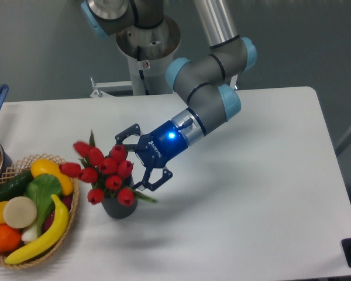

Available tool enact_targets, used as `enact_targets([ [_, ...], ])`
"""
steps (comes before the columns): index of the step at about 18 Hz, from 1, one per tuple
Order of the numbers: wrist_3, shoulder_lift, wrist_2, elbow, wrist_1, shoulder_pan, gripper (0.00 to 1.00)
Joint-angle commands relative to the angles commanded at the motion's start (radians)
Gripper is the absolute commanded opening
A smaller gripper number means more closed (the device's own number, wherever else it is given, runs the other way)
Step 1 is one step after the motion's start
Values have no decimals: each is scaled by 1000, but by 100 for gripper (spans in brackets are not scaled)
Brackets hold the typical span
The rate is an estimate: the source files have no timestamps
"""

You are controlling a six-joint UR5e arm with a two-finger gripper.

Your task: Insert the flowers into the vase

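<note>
My arm reaches down toward 8 o'clock | my gripper [133, 160] fingers spread apart beside the flowers [105, 173] | flowers stand in the vase [118, 207] | white gripper lettering reads ROBOTIQ

White surface [251, 193] under even light, against a plain grey-blue wall [41, 41]; white metal stand [137, 79] behind the far edge.

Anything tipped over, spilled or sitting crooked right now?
Nothing spilled. The tulips sit in the vase but lean left toward the wicker basket. The vase stands upright; the gripper is open beside the bunch.
</note>
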Motion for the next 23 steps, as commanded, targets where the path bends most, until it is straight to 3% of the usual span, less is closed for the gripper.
enact_targets([
  [3, 2, 17, 3, 0, 2, 3, 100],
  [6, 0, 57, 113, -2, 0, 6, 100],
  [10, -3, 107, 175, -20, -2, 5, 100],
  [16, -9, 201, 435, -34, -2, 14, 100],
  [19, -6, 319, 656, -67, -3, 93, 100],
  [23, -2, 388, 854, -26, -3, 168, 100],
])
